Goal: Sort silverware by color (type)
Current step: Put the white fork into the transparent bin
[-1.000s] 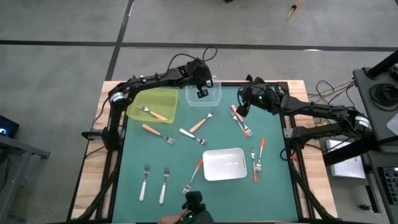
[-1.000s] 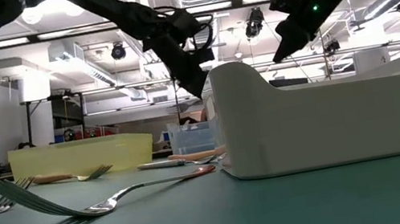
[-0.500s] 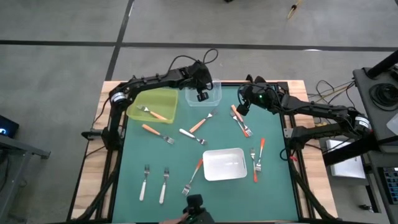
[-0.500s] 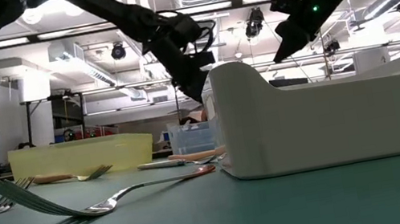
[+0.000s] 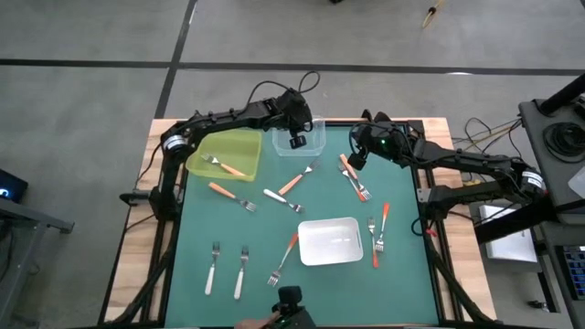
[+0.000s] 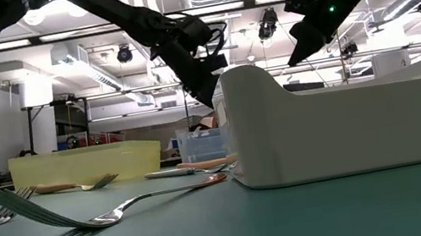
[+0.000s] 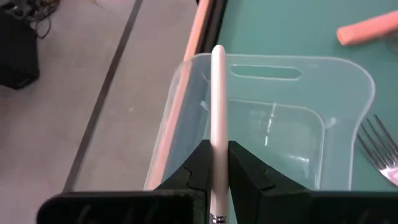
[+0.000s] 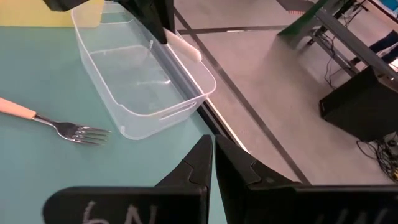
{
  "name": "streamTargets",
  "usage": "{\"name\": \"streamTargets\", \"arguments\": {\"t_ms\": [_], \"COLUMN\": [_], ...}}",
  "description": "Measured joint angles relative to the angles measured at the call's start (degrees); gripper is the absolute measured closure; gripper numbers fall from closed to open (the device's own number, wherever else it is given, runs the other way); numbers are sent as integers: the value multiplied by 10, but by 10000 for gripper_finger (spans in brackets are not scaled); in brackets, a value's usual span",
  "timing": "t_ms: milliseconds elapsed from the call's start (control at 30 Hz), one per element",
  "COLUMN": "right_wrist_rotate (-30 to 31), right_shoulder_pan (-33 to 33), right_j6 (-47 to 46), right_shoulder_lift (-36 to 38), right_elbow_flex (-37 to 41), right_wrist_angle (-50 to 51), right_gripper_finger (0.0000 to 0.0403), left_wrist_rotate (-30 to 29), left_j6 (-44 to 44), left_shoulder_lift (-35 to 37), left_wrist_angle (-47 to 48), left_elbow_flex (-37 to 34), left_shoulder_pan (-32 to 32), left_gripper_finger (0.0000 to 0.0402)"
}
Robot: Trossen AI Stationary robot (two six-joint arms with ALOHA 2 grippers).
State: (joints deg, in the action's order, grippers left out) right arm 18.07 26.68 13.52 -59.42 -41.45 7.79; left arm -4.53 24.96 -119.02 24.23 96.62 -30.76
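My left gripper point(image 5: 294, 137) hangs over the clear tray point(image 5: 315, 146) at the table's far edge, shut on a white-handled fork point(image 7: 217, 93). My right gripper point(image 5: 352, 161) is shut on nothing and hovers above two forks point(image 5: 356, 180) at the far right. One tan-handled fork point(image 5: 225, 166) lies in the yellow tray point(image 5: 247, 142). Several more forks with white, tan or red-orange handles lie flat on the green mat. The clear tray point(image 8: 149, 81) holds nothing that I can see. My left gripper pinches the fork's white handle point(image 7: 217, 163) between its two fingers point(image 7: 196, 165), close to the metal neck. The handle runs along the fingers and sticks out past their tips, slanting down from the near side. Its free end point(image 7: 218, 53) is clear above the clear tray; the head is hidden.
A white tray point(image 5: 329, 241) stands near the front, with two red-orange forks point(image 5: 378, 233) to its right and a red-orange fork point(image 5: 285, 256) to its left. Two white forks point(image 5: 227, 270) lie at the near left. Bare mat lies in the middle left.
My left gripper has turned slightly at the wrist over the clear tray, the white fork staying in its hold. Nothing else has moved.
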Motion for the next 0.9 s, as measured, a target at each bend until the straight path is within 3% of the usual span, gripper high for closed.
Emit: {"name": "streamTargets", "arguments": {"t_ms": [233, 900], "right_wrist_rotate": [0, 0], "right_shoulder_pan": [0, 0], "right_j6": [-6, -11], "right_shoulder_lift": [0, 0], "right_elbow_flex": [0, 0], "right_wrist_angle": [0, -4], "right_gripper_finger": [392, 392], "left_wrist_rotate": [9, 19], "left_j6": [39, 36], "left_shoulder_lift": [0, 0], "left_wrist_angle": [-1, 6], "left_elbow_flex": [-8, -8], "left_shoulder_pan": [0, -2], "left_gripper_finger": [384, 370]}}
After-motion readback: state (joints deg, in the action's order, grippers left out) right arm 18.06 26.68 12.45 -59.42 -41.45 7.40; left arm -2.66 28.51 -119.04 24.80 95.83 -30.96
